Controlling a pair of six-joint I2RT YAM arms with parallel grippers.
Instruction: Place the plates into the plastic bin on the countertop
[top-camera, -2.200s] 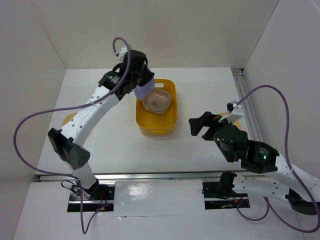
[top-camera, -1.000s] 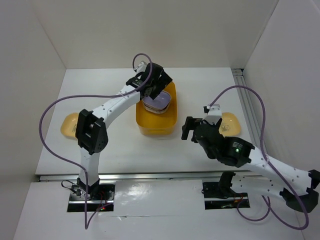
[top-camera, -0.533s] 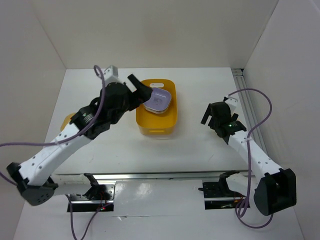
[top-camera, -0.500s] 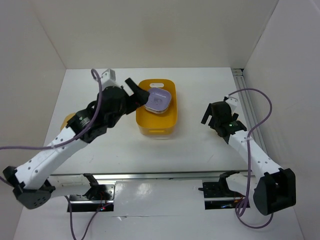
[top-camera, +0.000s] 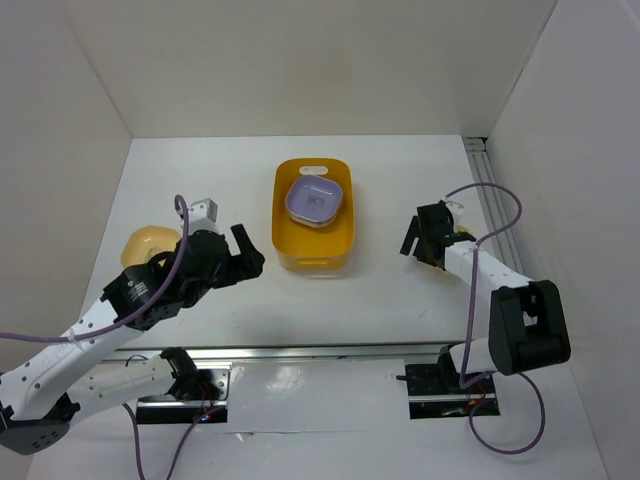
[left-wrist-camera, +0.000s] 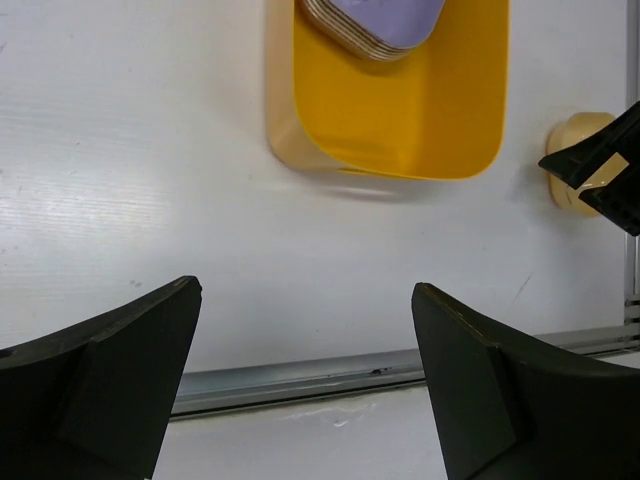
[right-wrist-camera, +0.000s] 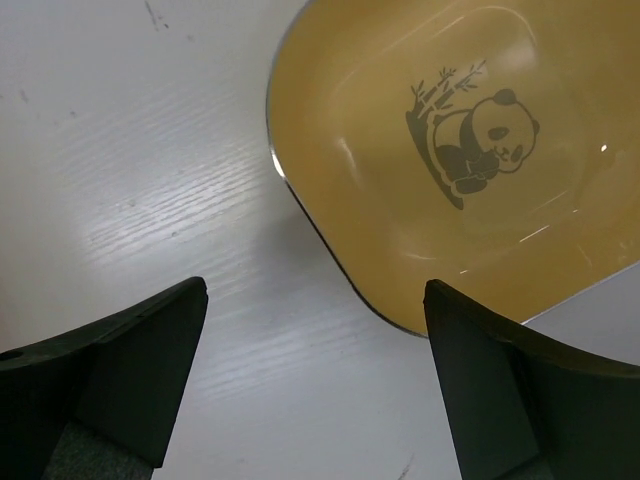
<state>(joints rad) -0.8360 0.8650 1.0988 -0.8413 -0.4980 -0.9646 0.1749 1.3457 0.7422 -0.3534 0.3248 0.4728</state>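
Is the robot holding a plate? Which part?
Nothing is held. The left gripper and right gripper are both open and empty; the yellow panda plate lies untouched under the right one.

Both arms are white with black joints; left claw and right claw are black; purple cables trail.

One yellow-orange plastic bin sits on one white table. Inside it is one stack of plates with a single lavender one on top. Several rims show beneath, too close together to count. Two more plates lie singly on the table: one yellow plate at the left and one yellow panda-print plate at the right. Two robot arms are in view.
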